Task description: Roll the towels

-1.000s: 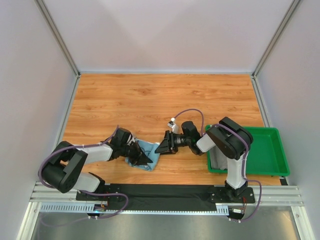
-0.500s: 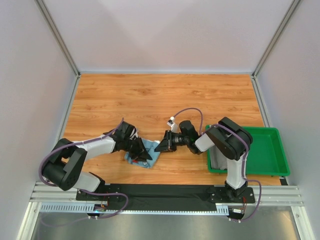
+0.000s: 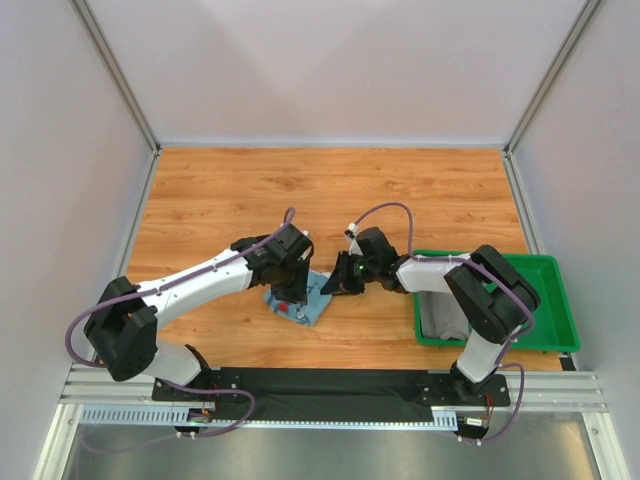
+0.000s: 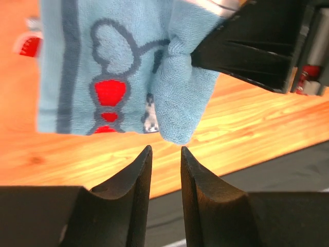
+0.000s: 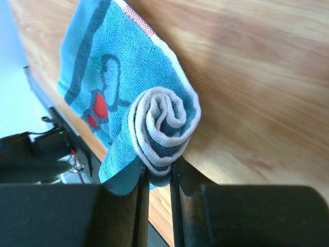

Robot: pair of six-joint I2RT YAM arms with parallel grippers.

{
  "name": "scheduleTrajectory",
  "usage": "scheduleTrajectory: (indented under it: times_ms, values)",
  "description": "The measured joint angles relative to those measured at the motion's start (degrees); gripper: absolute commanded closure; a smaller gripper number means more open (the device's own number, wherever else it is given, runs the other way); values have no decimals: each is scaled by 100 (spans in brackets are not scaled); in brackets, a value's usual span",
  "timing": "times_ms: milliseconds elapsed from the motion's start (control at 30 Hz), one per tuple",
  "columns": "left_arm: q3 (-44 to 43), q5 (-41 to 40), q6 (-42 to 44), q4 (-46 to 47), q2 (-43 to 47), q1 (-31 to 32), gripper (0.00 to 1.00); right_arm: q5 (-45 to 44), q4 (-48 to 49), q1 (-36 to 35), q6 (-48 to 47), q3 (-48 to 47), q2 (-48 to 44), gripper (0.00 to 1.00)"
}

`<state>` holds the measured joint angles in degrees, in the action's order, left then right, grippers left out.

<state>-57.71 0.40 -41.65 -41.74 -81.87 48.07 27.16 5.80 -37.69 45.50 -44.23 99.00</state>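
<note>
Fuzzy terry cloth (looped pile) on the blue towel point(image 5: 97, 67), smooth wood-grain table point(image 3: 300, 190), green plastic tray point(image 3: 520, 259).

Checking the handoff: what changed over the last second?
The left arm swung up; the left gripper now hangs over the blue towel, gripping nothing. The right arm swung its elbow rightward, toward the green tray. The right gripper has just closed on the towel's rolled end; tray and grey towel unmoved.

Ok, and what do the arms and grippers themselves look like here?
The left arm and the right arm both have white links with black joints, and a purple cable loops alongside each. The left gripper and the right gripper have matte black fingers that taper to the tips. No markings are readable.
</note>
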Motion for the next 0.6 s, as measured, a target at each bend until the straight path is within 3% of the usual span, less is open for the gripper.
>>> scheduleTrajectory:
  times_ms: [233, 400, 600]
  values:
    - [-518, -1513, 496, -164, -260, 1298, 64, -332, -1419, -33, -280, -614, -83, 99]
    - [-535, -1766, 734, 37, -914, 1567, 61, -367, -1757, -68, -380, -761, -79, 99]
    - [-533, -1880, 901, 334, -1436, 1687, 48, -356, -1873, -90, -446, -769, -59, 99]
